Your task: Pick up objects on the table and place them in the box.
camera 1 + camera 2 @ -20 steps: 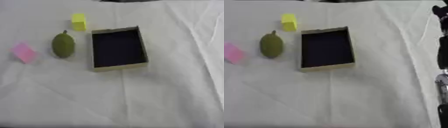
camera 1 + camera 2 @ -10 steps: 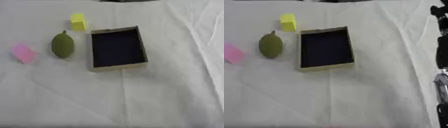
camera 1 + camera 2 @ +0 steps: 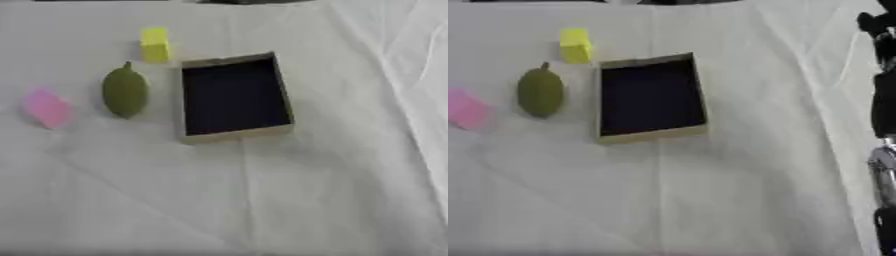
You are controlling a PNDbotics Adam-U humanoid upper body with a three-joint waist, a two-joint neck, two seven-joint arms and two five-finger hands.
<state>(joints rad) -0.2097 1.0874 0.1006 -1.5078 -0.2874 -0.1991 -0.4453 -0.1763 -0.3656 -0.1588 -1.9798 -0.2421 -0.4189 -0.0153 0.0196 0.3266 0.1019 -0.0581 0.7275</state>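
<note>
- Box (image 3: 234, 97) sits open on the white-clothed counter (image 3: 262, 200).
- Green fruit (image 3: 124, 92) lies just left of it.
- Yellow block (image 3: 155, 44) and pink block (image 3: 47, 107) lie apart.
- Right arm (image 3: 883, 100) shows at the edge; robot hand state cannot be told.

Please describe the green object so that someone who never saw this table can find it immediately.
Find the open box with the dark inside, on the white cloth. The green fruit lies just left of it, oval with a small stem. Its neighbours are a yellow block and a pink piece.

No readable text, labels, brands or numbers on anything in view.
</note>
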